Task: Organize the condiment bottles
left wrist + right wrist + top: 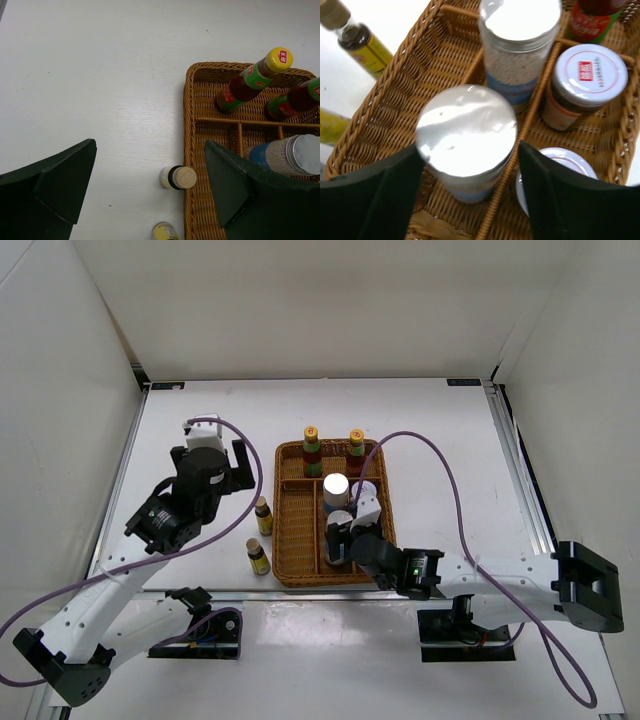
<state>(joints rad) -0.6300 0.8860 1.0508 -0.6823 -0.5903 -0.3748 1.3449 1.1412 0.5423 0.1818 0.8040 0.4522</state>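
My right gripper (343,537) is down in the wicker tray (296,540), open around a white-blue silver-lidded cylinder (466,131) that stands on the tray floor. The second cylinder (517,30) stands just behind it. Two short silver-lidded jars (590,75) (565,160) sit to the right. Two slim red-sauce bottles (311,449) (356,449) stand in the back compartments. Two small yellow-labelled bottles (263,516) (258,557) stand on the table left of the tray. My left gripper (222,468) is open and empty above the table, with one yellow-labelled bottle (178,177) below it.
The tray's left rim (188,150) lies under my left gripper's right finger (235,190). White walls enclose the table on three sides. Purple cables loop over both arms.
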